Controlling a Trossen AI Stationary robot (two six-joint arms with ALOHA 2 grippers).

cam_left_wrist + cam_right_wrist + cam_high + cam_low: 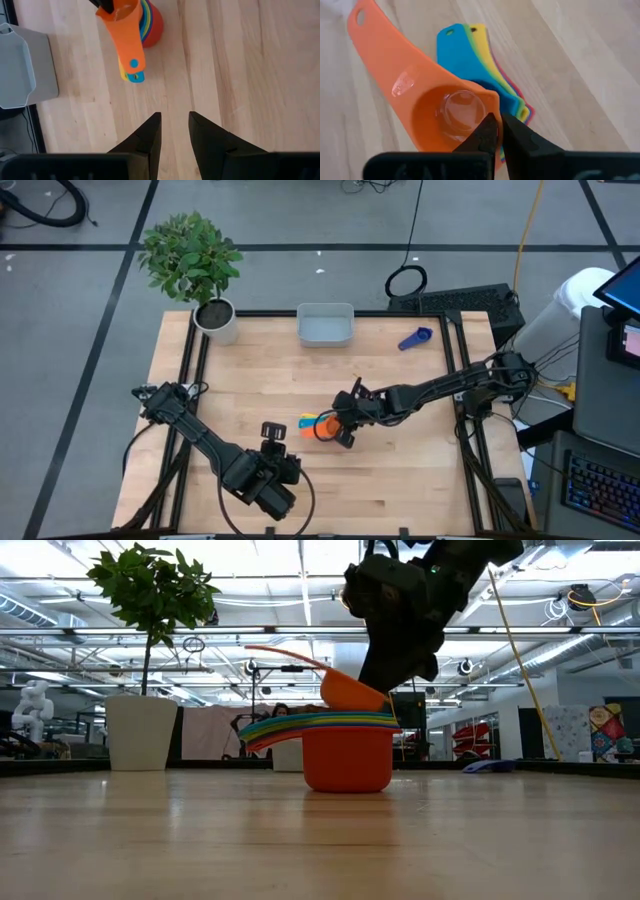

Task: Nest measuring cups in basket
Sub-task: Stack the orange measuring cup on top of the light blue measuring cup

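My worktop (pixel 400 480) is pale wood. On it I see the cup stack (pixel 318 426) mid-table, the basket (pixel 325 325) at the far edge, a blue cup (pixel 415 339) far right, and a potted plant (pixel 217 320) far left.

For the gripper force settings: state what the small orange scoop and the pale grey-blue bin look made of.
Small orange scoop: likely smooth, slightly glossy plastic; light glints in its bowl, pinched at the rim by the right gripper. Pale grey-blue bin: apparently matte moulded plastic, with rounded corners and even colour.
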